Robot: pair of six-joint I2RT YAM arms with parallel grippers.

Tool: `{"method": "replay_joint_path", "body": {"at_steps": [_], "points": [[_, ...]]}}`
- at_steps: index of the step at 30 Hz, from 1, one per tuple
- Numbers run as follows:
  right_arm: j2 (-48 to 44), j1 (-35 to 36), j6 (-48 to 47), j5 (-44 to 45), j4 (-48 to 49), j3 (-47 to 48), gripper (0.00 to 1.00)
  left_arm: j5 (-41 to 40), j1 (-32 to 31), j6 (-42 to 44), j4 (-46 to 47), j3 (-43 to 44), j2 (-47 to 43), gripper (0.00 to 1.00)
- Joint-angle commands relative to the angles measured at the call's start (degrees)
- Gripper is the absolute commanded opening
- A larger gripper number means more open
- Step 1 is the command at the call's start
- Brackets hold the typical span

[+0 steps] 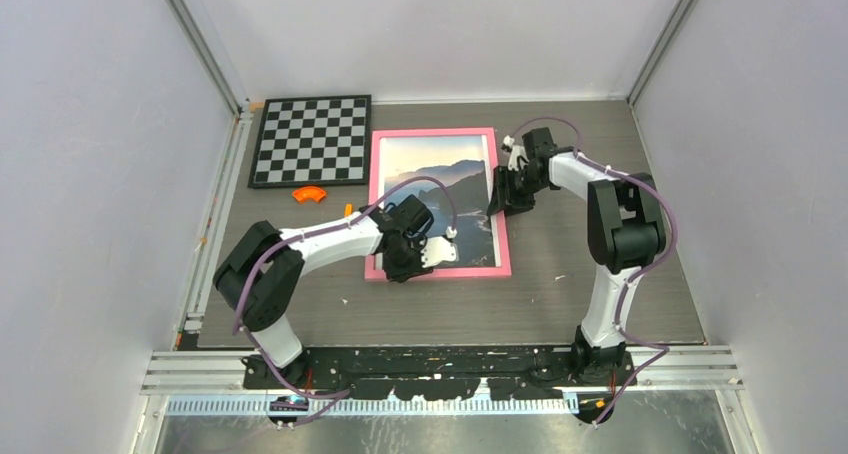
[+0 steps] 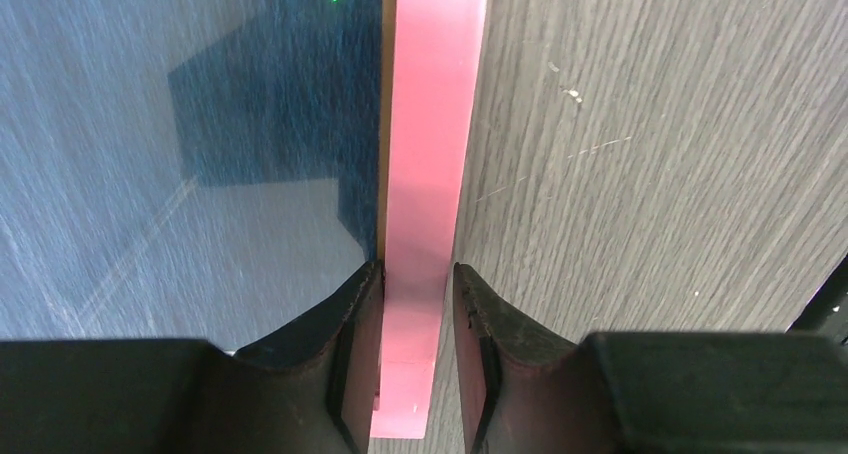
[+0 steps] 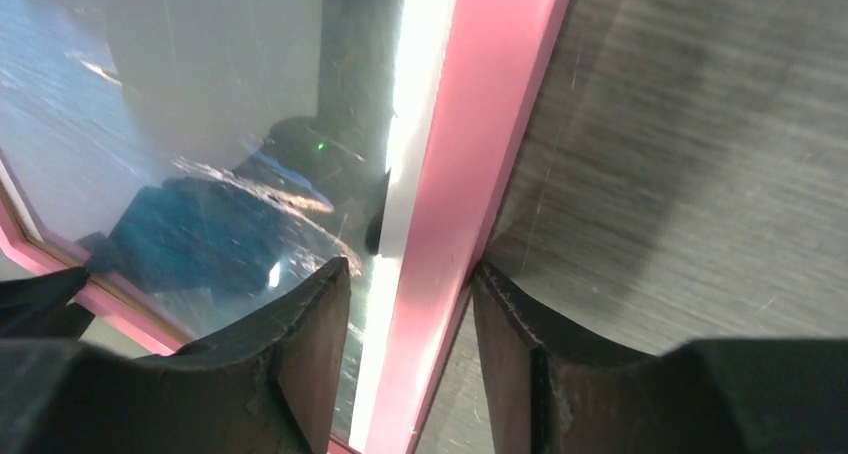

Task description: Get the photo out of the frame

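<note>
The pink frame (image 1: 432,133) lies face up on the grey table, with the seascape photo (image 1: 440,174) inside it behind the glass. My left gripper (image 1: 418,259) is at the frame's near left corner. Its fingers straddle the pink border (image 2: 430,124): the inner finger (image 2: 350,324) touches the border's inner edge over the photo (image 2: 150,124), and a thin gap shows at the outer finger. My right gripper (image 1: 500,199) is at the frame's right side. It is open astride the border (image 3: 500,124), its outer finger (image 3: 510,324) against the edge and the other over the glass.
A black-rimmed chessboard (image 1: 311,140) lies at the back left, close to the frame. A curved orange piece (image 1: 309,194) and a small orange bit (image 1: 348,210) lie between the chessboard and my left arm. Enclosure walls stand on three sides.
</note>
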Motion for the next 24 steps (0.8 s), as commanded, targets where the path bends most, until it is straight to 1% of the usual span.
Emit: {"method": "replay_joint_path", "body": {"at_steps": [1, 3, 5, 8, 10, 16, 18, 21, 23, 24], "points": [[2.1, -0.6, -2.0, -0.1, -10.5, -6.4, 0.51, 2.9, -4.9, 0.1, 2.2, -1.4, -0.2, 0.33], [1.1, -2.9, -2.5, -1.1, -11.2, -7.2, 0.45, 1.9, -7.2, 0.0, 2.9, -0.8, 0.7, 0.32], [-0.2, -5.4, -3.0, -2.7, -12.4, -8.3, 0.41, 1.4, -8.7, -0.2, 2.9, 0.4, 1.5, 0.32], [-2.7, -8.1, -3.6, -4.3, -13.7, -10.0, 0.4, 2.0, -9.0, -1.4, 3.1, 3.4, 2.5, 0.32], [-4.9, -9.5, -3.4, -5.5, -13.7, -11.1, 0.35, 0.9, -9.3, -2.4, 3.8, 5.7, 3.3, 0.35], [-7.3, -10.1, -1.7, -10.7, -15.3, -11.5, 0.34, -0.7, -12.8, -4.2, 3.6, 11.9, 5.5, 0.55], [-7.7, -10.1, -1.8, -11.2, -15.4, -11.6, 0.35, -1.1, -14.4, -5.0, 3.4, 13.5, 6.7, 0.57], [-8.4, -10.1, -1.4, -13.7, -15.5, -12.1, 0.36, -2.3, -17.0, -6.7, 4.8, 14.7, 9.2, 0.64], [-9.1, -10.1, -1.3, -15.4, -15.6, -12.3, 0.38, -4.2, -18.7, -6.8, 5.8, 15.4, 11.1, 0.65], [-9.6, -11.3, -1.3, -15.6, -15.5, -12.3, 0.4, -4.9, -19.4, -7.0, 6.2, 15.7, 11.9, 0.65]]}}
